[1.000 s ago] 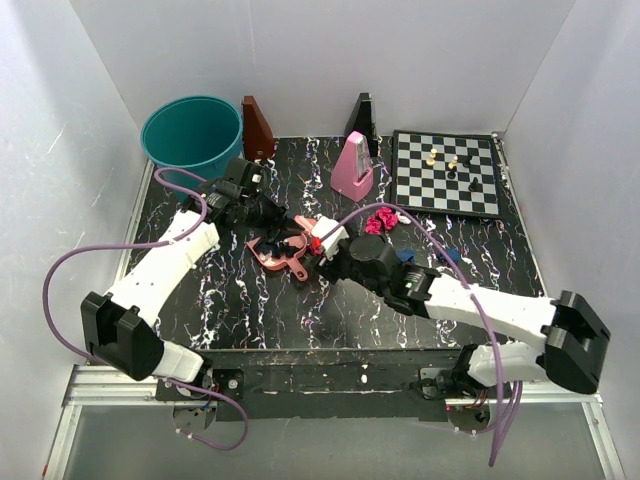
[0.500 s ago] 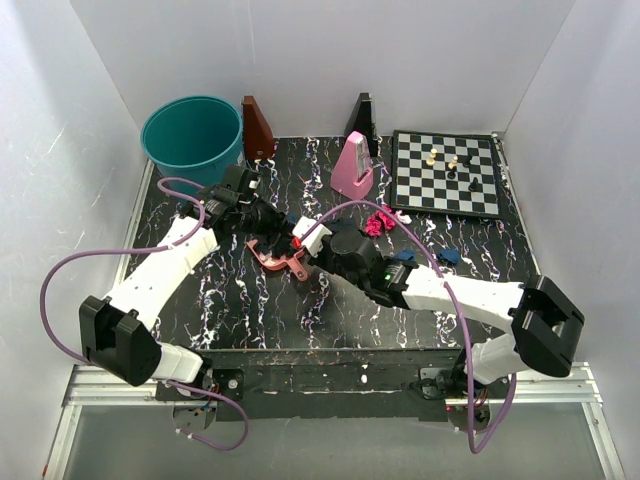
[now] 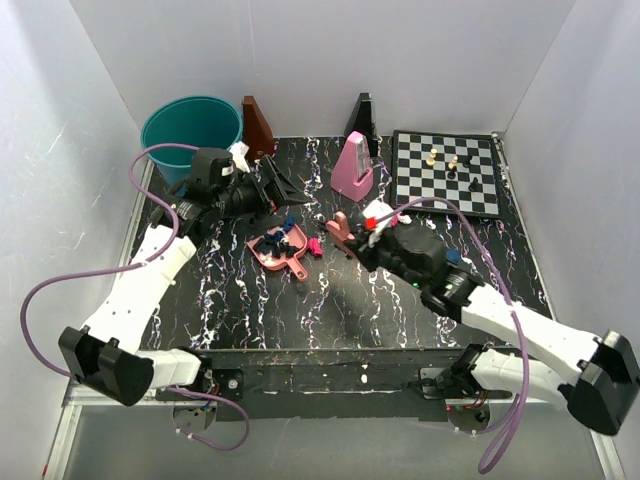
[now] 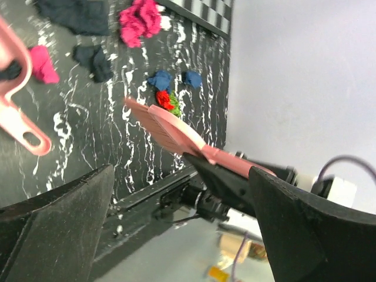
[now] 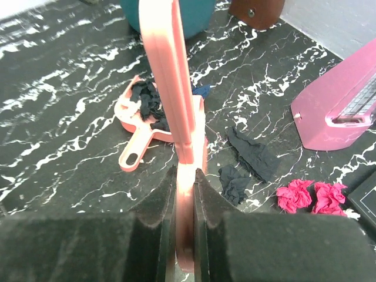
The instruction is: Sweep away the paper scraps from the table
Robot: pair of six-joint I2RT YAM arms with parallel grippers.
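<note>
- Left fingers [image 4: 53,235] spread wide, released, grasping nothing; the arm reaches far-left, beside the teal plastic bucket [image 3: 190,130].
- Right fingers [image 5: 154,202] clenched on a flat pink plastic brush [image 5: 170,88], its blade pointing toward the pink dustpan [image 3: 297,268].
- Task items: crumpled paper scraps [image 5: 305,197]. Some lie in the dustpan, others loose on the black marble-veined desk [image 3: 250,310], near the pink metronome [image 3: 352,165].

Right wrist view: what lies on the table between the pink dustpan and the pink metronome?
Two dark paper scraps lie there, between the dustpan and the metronome; the right wrist view shows them.
</note>
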